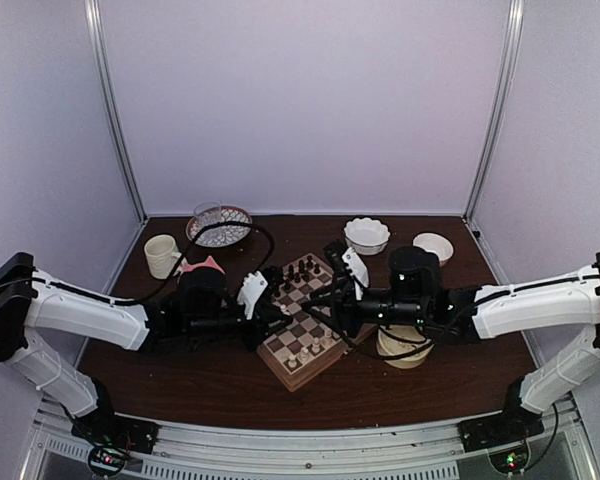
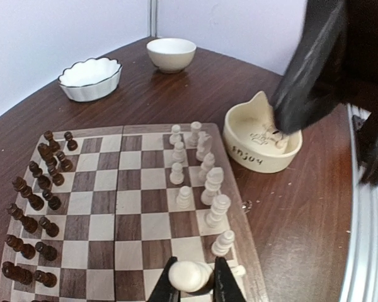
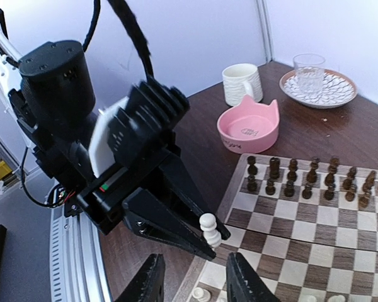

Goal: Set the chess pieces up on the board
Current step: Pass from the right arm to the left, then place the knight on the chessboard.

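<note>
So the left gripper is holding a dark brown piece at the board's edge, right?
Not quite. The piece in the left gripper is cream-white, not dark brown. The left wrist view shows it pinched there, at the edge of the board.

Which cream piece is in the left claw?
The cream piece at the bottom of the left wrist view, pinched in the left claw; the others stand free.

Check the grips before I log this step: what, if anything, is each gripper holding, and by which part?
The left gripper pinches a cream chess piece by its body, below the round head. The right gripper is open and holds nothing.
</note>
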{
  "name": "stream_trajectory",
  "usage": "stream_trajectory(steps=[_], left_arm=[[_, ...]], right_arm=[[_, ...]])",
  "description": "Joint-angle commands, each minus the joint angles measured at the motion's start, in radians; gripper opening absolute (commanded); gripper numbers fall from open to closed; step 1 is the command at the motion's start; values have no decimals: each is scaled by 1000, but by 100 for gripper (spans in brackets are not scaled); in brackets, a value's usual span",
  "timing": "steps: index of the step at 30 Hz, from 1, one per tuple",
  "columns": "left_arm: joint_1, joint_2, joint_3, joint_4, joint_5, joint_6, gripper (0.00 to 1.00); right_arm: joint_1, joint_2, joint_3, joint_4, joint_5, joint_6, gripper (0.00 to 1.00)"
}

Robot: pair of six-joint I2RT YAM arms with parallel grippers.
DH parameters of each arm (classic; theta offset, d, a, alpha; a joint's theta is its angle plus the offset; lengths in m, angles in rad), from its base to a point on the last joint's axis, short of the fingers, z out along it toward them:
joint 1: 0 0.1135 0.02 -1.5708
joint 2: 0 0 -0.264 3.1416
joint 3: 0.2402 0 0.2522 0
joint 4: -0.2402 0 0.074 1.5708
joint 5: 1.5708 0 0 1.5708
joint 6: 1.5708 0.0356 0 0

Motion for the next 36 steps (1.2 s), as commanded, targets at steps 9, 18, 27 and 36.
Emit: stream_trajectory(steps=[9, 18, 27, 36], left_arm=[[-1, 203, 190, -230, -292, 92, 2], [0, 283, 260, -320, -349, 75, 3], [-1, 333, 301, -341, -321, 49, 5], [-1, 355, 316, -351, -298, 40, 7]], right_arm=[[0, -243, -154, -48, 342, -80, 40], [-1, -226, -158, -46, 370, -98, 40], [-1, -249, -171, -37, 381, -104, 40], [-1, -250, -172, -36, 384, -106, 40]])
